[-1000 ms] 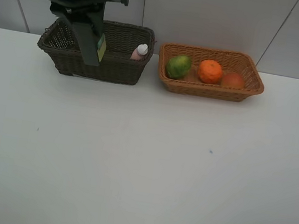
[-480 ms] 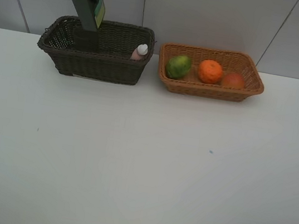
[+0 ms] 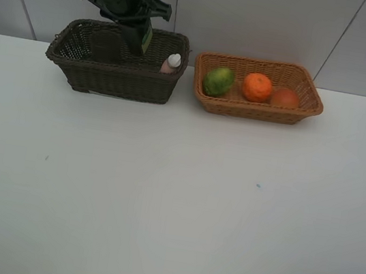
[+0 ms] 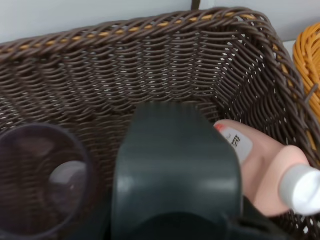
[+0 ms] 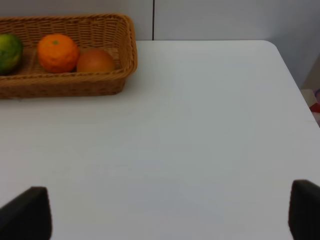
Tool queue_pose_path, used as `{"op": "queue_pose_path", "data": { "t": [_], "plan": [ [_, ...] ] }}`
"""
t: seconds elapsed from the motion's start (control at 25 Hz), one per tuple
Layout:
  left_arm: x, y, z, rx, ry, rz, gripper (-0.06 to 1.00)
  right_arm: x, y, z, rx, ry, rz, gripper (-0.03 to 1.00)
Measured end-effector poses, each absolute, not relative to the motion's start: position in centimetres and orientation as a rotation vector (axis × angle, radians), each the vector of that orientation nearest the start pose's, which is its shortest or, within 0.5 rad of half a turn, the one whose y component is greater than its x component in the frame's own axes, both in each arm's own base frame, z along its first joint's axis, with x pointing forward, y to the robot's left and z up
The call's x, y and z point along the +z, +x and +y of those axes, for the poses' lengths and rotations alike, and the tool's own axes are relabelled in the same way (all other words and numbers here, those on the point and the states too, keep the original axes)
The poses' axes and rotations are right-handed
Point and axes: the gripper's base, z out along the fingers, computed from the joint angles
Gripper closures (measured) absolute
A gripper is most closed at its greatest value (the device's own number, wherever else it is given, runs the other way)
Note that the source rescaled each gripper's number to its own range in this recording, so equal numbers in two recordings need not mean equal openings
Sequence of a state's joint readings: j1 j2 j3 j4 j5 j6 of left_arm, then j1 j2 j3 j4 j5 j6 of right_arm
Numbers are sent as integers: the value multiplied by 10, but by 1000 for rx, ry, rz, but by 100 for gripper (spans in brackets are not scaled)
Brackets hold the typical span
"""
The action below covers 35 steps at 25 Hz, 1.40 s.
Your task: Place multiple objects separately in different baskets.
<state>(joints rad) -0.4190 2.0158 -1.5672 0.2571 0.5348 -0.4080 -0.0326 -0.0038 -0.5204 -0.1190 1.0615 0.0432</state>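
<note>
The dark green pump bottle (image 4: pixel 175 170) is a blocky, glossy shape, pinched in the left end effector (image 3: pixel 138 34) above the dark brown basket (image 3: pixel 119 79). Inside that basket the slim pink bottle (image 4: pixel 260 160) with its white cap leans into a corner, and the translucent mauve cup (image 4: pixel 42 180) stands beside the green bottle. Only the left wrist view shows the cup's hollow interior; the high view shows the orange-tan basket (image 3: pixel 256 110) holding the green fruit (image 3: pixel 218 81), orange (image 3: pixel 257 87) and reddish peach-like fruit (image 3: pixel 286 98). The right end effector (image 5: pixel 170 215) is spread wide over bare white tabletop (image 3: pixel 174 198). Pale panelled walls stand behind.
</note>
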Motion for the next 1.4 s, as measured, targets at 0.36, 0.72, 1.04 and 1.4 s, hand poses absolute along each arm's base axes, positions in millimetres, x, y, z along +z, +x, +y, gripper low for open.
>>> {"op": "queue_pose_path", "data": {
  "t": [0.36, 0.72, 1.04, 1.4],
  "plan": [
    [183, 434, -175, -101, 236, 2470, 51, 283, -9, -9, -135, 84, 2016, -3],
    [195, 434, -173, -115, 228, 2437, -1, 283, -9, -9, -135, 84, 2016, -3],
    [250, 415, -163, -90, 223, 2407, -5, 283, -9, -9, -135, 84, 2016, -3],
    [327, 329, -124, -74, 244, 2336, -5, 283, -9, -9, -135, 84, 2016, -3]
  ]
}}
